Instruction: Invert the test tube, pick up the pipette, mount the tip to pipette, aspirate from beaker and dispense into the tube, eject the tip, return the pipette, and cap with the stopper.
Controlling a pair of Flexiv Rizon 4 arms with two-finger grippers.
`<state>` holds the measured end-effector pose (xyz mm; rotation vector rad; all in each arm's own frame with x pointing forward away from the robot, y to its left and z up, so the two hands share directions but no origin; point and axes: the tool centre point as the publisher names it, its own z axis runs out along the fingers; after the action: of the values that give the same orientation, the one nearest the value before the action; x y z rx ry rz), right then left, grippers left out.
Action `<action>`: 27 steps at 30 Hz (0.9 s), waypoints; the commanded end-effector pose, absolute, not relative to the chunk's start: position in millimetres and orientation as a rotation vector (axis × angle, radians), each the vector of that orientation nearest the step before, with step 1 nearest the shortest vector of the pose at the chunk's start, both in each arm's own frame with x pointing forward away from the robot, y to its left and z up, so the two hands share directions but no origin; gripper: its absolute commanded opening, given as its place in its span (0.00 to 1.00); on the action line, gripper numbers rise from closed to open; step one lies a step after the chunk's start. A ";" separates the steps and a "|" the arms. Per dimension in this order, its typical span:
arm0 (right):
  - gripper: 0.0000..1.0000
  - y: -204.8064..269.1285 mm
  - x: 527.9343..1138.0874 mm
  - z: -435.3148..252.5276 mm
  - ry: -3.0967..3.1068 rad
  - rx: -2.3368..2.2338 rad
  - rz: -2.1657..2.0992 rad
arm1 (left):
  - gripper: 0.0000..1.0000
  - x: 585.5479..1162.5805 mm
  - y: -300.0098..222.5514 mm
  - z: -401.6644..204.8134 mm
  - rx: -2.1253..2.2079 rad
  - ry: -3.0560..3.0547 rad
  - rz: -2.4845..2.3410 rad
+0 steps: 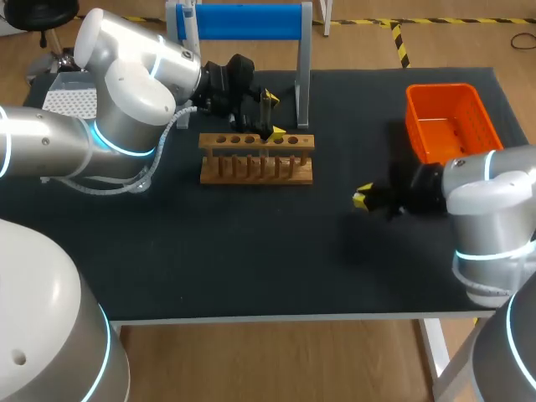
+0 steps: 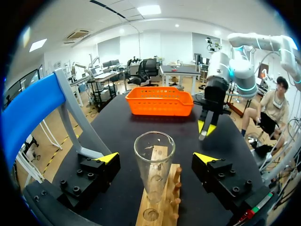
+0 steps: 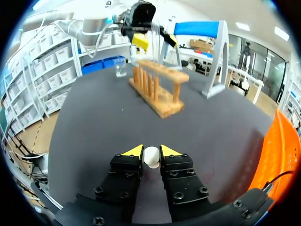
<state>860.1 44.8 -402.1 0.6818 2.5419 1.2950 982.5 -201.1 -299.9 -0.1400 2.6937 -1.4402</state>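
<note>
Dark matting covers the table (image 1: pixel 251 268). It carries a wooden rack (image 1: pixel 256 157) at centre, a blue-topped stand (image 1: pixel 243 21) behind the rack, and an orange basket (image 1: pixel 440 88) toward the right arm's side. A small beaker (image 3: pixel 120 67) sits beyond the rack as seen from the right wrist.

The test tube (image 2: pixel 154 165) stands upright in the rack, mouth up and uncapped. The left gripper (image 1: pixel 273 115) hangs over it with jaws open, one on each side of the glass and clear of it. The right gripper (image 1: pixel 362 198) is low over the table, well apart from the rack, with its jaws closed on the white stopper (image 3: pixel 151 157).

Step in hand, as judged: cap the tube.
1. Close the left jaws gently on the upper glass to steady it. Excess force risks cracking the tube.
2. Raise the stopper above rack height and align it over the mouth before lowering.
3. Approach on a line that avoids the left jaws.
4. Press straight down. A tilted stopper may tip the tube or lift the rack.
</note>
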 end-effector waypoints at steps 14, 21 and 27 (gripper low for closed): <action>0.00 64.8 886.4 -281.9 2.702 0.297 1.399 | 1.00 984.0 -201.2 -299.6 -0.138 2.700 -1.439; 0.00 64.8 886.4 -281.9 2.702 0.297 1.399 | 1.00 984.0 -201.2 -299.6 -0.138 2.700 -1.439; 0.00 64.8 886.4 -281.9 2.702 0.297 1.399 | 1.00 984.0 -201.2 -299.6 -0.138 2.700 -1.439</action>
<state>885.1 66.6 -283.5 0.3082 2.6838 1.3930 982.6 -201.1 -300.0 -0.1398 2.6934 -1.4408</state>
